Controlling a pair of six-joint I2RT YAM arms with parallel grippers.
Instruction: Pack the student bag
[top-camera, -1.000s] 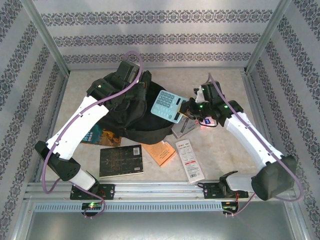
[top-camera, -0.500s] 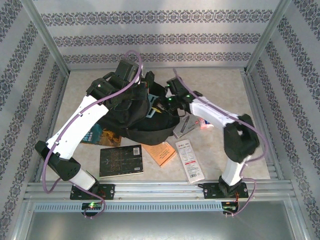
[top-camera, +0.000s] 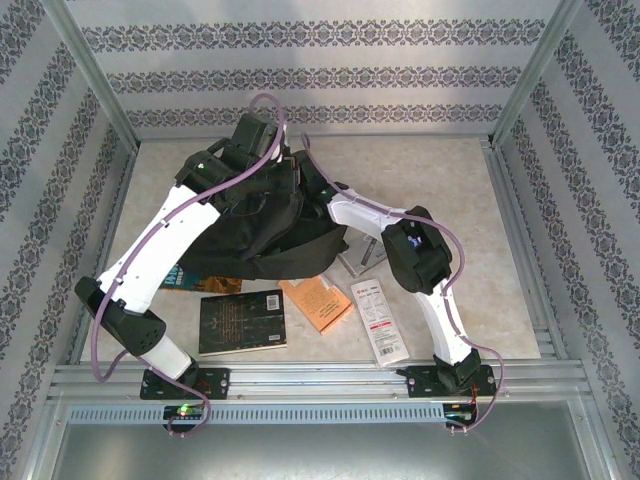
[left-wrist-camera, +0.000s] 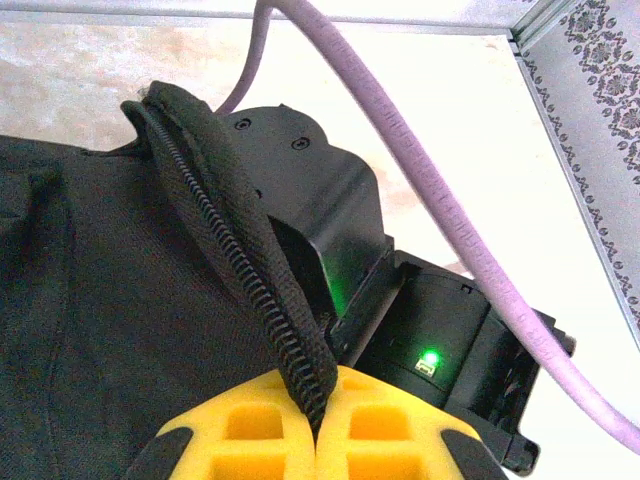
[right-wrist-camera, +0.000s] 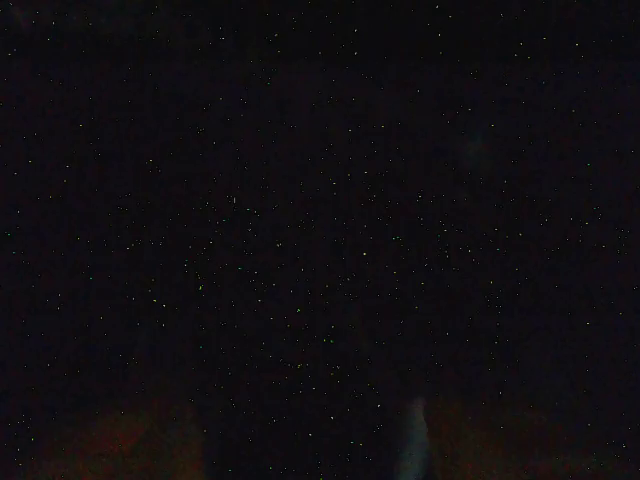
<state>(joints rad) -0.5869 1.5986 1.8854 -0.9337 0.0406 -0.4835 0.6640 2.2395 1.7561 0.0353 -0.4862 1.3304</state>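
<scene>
a: where is the student bag (top-camera: 265, 235)?
b: it lies slumped on the table (top-camera: 460, 180), left of the middle, toward the far side.
a: and the left gripper (left-wrist-camera: 318, 425)?
b: its yellow fingers (left-wrist-camera: 290, 400) are pressed together on the bag's zip edge, holding that flap upright.
a: the right gripper?
b: the right arm (top-camera: 368, 212) reaches into the bag's mouth. the gripper is buried in the dark, so its jaws cannot be made out.
a: what else?
b: a black book (top-camera: 242, 322), an orange book (top-camera: 320, 303) and a white box (top-camera: 380, 322) lie by the bag's near edge.
</scene>
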